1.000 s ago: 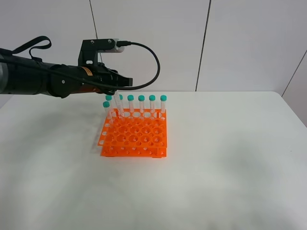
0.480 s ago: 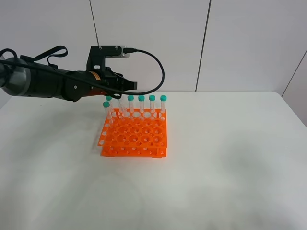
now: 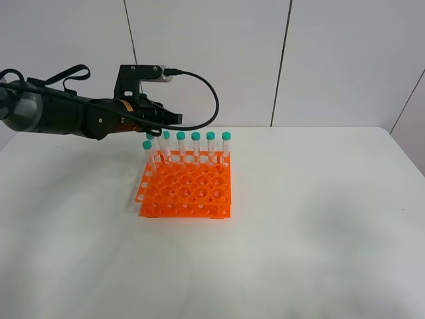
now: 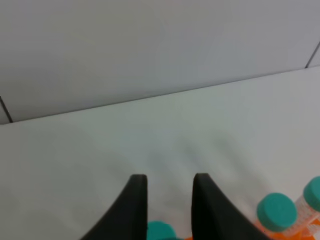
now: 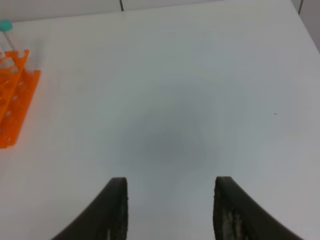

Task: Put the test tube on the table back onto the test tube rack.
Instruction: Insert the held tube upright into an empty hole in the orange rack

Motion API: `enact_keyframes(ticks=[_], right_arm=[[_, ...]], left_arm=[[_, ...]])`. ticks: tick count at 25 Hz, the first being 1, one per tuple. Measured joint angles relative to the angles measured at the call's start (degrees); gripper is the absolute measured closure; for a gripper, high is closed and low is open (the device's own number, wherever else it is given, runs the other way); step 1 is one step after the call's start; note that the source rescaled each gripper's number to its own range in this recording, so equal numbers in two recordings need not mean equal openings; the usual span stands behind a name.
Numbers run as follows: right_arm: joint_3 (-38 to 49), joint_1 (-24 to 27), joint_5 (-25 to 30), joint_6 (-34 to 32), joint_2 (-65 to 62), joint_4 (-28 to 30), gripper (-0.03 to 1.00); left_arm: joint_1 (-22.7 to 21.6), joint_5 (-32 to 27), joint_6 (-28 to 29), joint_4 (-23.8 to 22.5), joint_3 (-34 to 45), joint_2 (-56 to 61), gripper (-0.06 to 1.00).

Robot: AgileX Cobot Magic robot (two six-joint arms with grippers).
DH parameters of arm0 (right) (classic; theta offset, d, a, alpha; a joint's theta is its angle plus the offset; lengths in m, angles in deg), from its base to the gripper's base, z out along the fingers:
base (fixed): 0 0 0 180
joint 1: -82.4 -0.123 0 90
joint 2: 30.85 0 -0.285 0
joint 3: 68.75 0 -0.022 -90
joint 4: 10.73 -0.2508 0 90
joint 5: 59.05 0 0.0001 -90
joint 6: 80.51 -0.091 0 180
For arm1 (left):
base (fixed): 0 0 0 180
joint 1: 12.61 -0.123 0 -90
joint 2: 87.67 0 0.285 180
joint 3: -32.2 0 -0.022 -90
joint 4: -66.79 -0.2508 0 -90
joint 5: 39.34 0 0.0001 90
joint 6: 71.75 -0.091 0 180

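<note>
Since no tube lay loose anywhere on the white tabletop in the high view, the task looked all but finished. The other capped tubes stood upright along the far row of the orange test tube rack, left of centre in the frame. By my reading, the test tube was the one whose teal cap sat directly below the left hand, near the row's left end and seated in a hole like the rest. What seemed left was for that arm to clear the rack. Whether the tube was fully down was hard to make out among the others.

The left hand hovered at the upper left of the frame, just above the caps. Its fingers were set close, with only a slim slot between them and nothing between the tips. A teal cap showed just beneath them in the wrist view, and whether they touched it I could not tell. The right hand, absent from the high view, hung wide and empty over the tabletop, well apart from the rack.
</note>
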Motion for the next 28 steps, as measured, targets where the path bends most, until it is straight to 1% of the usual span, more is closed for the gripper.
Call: enact_keyframes(ticks=[28], right_arm=[[0.0, 0.0, 0.0, 0.0, 0.0, 0.0, 0.22]], left_arm=[[0.0, 0.6, 1.2, -0.2, 0.0, -1.5, 0.94]])
